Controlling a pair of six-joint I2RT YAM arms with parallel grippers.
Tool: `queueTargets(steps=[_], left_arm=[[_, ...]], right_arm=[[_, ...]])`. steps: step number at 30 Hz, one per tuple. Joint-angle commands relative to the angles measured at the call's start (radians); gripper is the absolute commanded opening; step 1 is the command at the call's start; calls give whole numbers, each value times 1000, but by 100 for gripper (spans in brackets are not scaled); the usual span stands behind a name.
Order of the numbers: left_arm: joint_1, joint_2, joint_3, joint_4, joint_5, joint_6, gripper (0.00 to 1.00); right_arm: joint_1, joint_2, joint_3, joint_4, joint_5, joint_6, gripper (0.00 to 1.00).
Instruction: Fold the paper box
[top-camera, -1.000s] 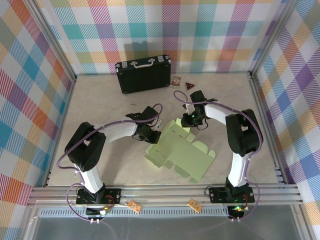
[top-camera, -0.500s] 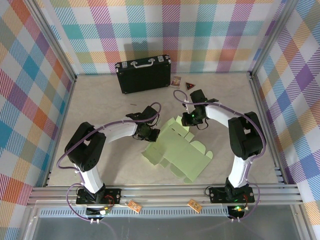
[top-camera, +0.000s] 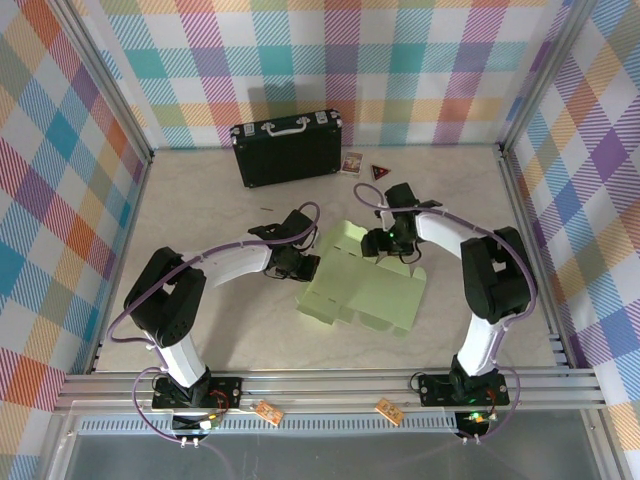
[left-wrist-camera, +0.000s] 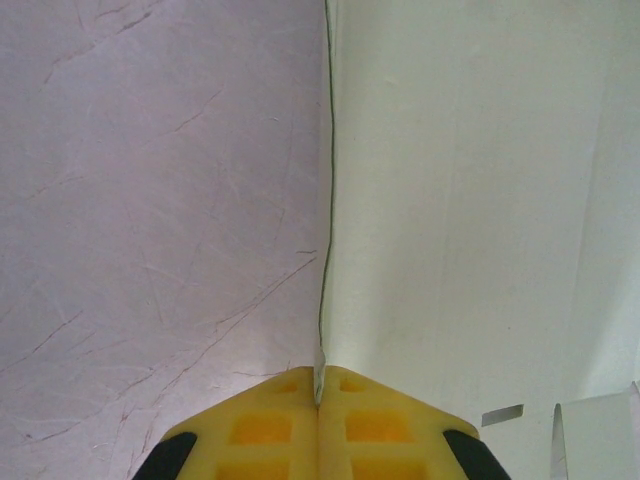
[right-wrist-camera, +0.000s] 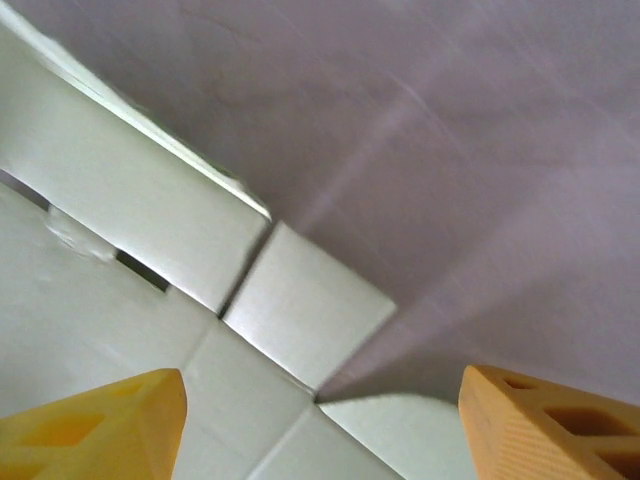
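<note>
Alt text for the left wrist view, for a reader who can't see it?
The left claw, shut, pinches the edge of the pale green paper box, whose card spreads to the right. Scuffed pale table lies to the left.

You get bright, even light from above. The black case (top-camera: 287, 150) throws a soft shadow on the back wall (top-camera: 300, 60). Your right wrist view looks blurry, with a dark shadow by the paper box (right-wrist-camera: 300, 310).
</note>
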Motion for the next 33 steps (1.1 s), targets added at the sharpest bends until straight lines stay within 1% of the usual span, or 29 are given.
queueTargets(steps=[1,3,5,8,14,21,23,27,30,33], left_arm=[[8,-1,4,-5,-25,-6,0],[9,15,16,-17,-30,5,0],[9,33,24,-27,-36,10,0],[8,48,25,-23,-34,8,0],[8,50,15,-9,-36,6,0],[9,51,9,-5,-40,2,0],[8,52,11,-4,-42,0,0],[9,53,16,-7,-44,-1,0],[8,51,20,-16,-48,-1,0],[9,48,17,-16,-53,0,0]], right_arm=[[-35,0,1,31,-58,22,73],[-51,44,31,41,-141,10,73],[-54,83,59,29,-192,-1,69],[-51,85,32,62,-306,-4,67],[-44,72,-17,125,-409,-7,65],[-6,10,-41,165,-436,-26,62],[1,-21,-65,174,-428,-25,61],[14,-76,-135,240,-450,0,58],[27,-80,-162,251,-457,0,56],[37,-51,-168,242,-467,-2,54]])
